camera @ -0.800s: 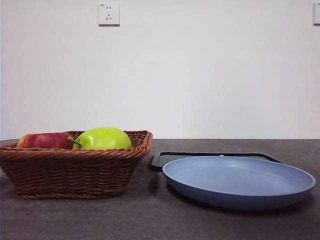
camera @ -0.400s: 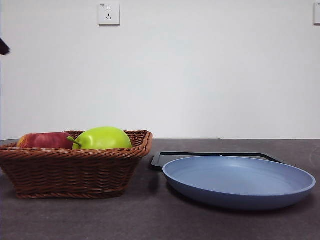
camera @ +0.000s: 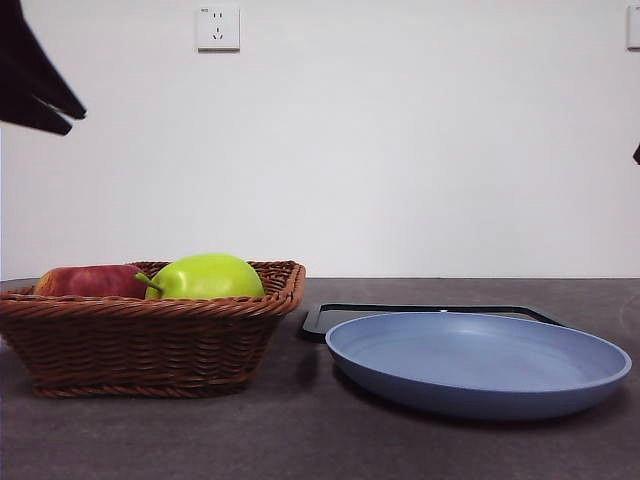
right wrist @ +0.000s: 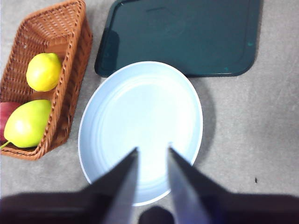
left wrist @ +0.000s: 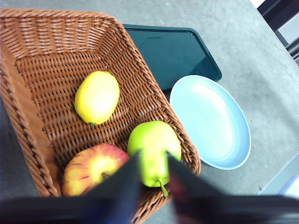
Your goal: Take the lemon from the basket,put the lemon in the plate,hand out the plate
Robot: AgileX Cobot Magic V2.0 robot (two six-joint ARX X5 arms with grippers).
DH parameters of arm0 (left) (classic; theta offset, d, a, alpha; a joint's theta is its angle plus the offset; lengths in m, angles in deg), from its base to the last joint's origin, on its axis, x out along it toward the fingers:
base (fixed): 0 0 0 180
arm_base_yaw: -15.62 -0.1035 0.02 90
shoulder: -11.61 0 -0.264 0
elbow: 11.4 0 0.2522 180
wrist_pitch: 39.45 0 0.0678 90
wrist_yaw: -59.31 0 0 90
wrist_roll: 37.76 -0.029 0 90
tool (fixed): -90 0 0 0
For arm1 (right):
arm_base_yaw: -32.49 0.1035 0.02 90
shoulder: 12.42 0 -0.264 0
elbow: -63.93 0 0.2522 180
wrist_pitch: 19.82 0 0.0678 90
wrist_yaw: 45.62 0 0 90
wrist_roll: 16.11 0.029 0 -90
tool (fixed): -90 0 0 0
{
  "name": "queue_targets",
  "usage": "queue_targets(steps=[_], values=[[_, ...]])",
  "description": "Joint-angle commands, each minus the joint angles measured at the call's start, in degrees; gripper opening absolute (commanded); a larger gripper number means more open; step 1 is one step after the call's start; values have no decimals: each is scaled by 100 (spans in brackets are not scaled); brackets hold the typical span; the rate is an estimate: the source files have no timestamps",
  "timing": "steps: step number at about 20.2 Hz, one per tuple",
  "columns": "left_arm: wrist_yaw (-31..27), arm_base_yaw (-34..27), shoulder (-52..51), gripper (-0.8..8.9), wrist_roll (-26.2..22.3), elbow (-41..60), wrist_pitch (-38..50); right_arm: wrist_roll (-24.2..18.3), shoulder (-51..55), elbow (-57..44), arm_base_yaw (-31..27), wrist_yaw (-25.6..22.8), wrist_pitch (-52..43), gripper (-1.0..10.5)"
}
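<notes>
The lemon (left wrist: 96, 97) (right wrist: 43, 71) lies on the floor of the wicker basket (camera: 150, 340) (left wrist: 28, 140) (right wrist: 70, 28); in the front view it is hidden behind the basket wall and the other fruit. My left gripper (left wrist: 153, 158) (camera: 40, 90) hangs open well above the basket, over the green fruit, with nothing between its fingers. To the basket's right, the light blue plate (camera: 478, 365) (left wrist: 210, 121) (right wrist: 140, 121) rests bare on the table. Above it, my right gripper (right wrist: 153, 151) is open and holds nothing; in the front view it shows only as a dark sliver (camera: 636, 153).
A yellow-green fruit (camera: 205, 277) (left wrist: 154, 140) (right wrist: 27, 123) and a red apple (camera: 90, 282) (left wrist: 91, 168) share the basket with the lemon. A flat black tray (camera: 420, 310) (left wrist: 173, 51) (right wrist: 187, 32) lies behind the plate.
In the front view the black gripper at the top left has come further into the picture. A dark sliver has appeared at the right edge. Basket, fruit and plate have not moved.
</notes>
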Motion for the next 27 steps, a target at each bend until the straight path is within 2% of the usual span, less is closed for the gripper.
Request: queue_targets(steps=[1,4,7,15,20,23,27], values=[[28,33,31,338,9,-70,26,-55,-90,90,13,-48,-15,252],[46,35,31,378,199,-70,24,-90,-249,90,15,-103,-15,285],[68,44,31,378,214,-70,26,-133,-706,90,24,-466,-28,285],[39,188,31,378,214,-70,35,4,-2575,90,334,-435,-774,278],[42,188,31,378,212,-70,33,111,-3178,90,391,-422,-1113,212],[42,188,31,378,212,-70,37,146,-3355,90,391,-22,-1309,112],[42,188,31,378,212,-70,35,144,-3460,90,391,-7,-1438,56]])
